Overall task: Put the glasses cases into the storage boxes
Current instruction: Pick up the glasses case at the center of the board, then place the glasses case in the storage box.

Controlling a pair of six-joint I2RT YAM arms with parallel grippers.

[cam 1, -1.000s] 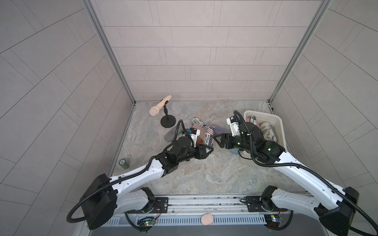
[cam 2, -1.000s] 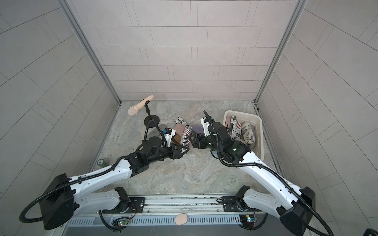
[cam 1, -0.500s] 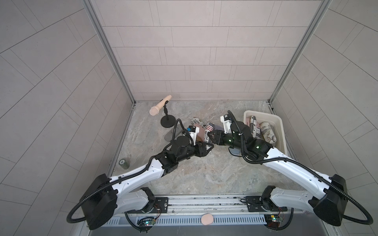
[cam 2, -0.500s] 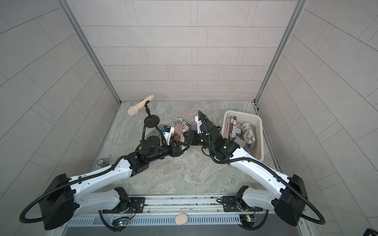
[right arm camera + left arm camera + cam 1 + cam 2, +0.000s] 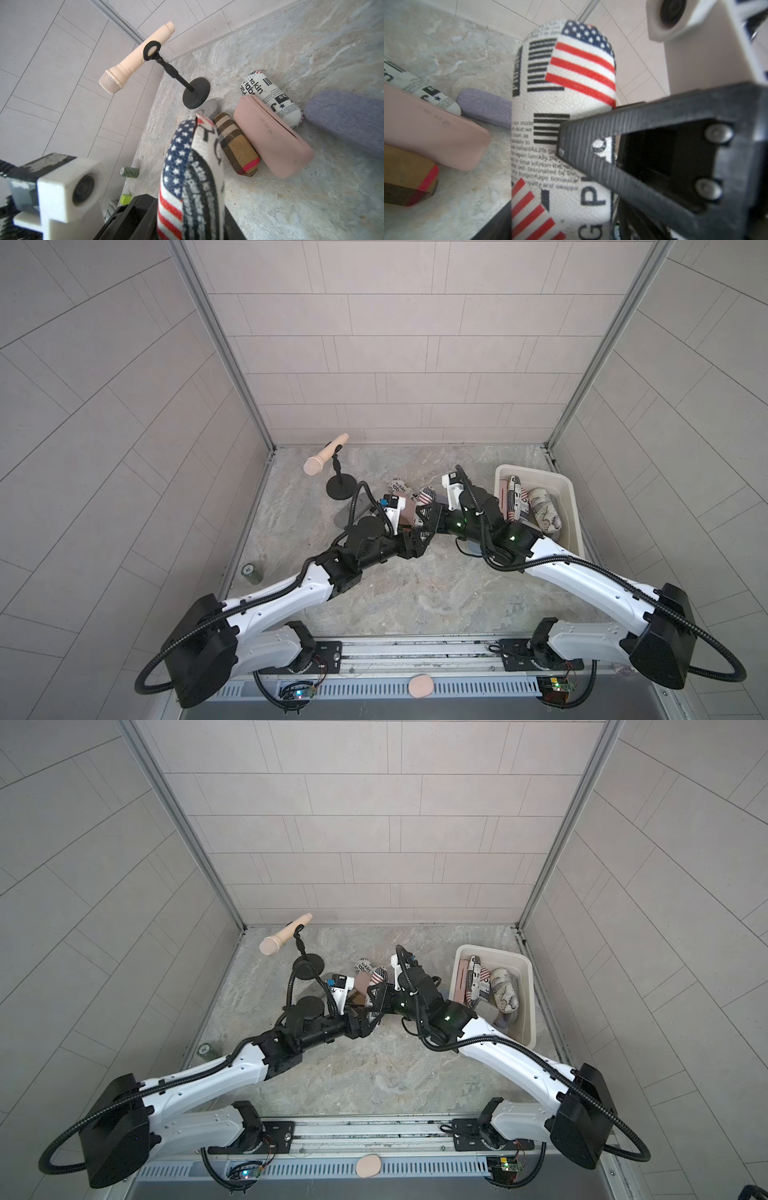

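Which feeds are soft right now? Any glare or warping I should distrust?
Left wrist: flag-print case sharp at mid-length, pink case soft. Right wrist: that flag-print case blurs up close, microphone crisp. Both top views: even light, no glare, walls bowed toward the edges.

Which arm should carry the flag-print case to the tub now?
Right. Its fingers grip the flag-print case, and the cream tub stands on that arm's side of the table.

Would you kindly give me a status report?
Right gripper jaws closed on flag-print glasses case. Left gripper alongside, jaws unclear. Case not yet in cream tub. No obstruction.
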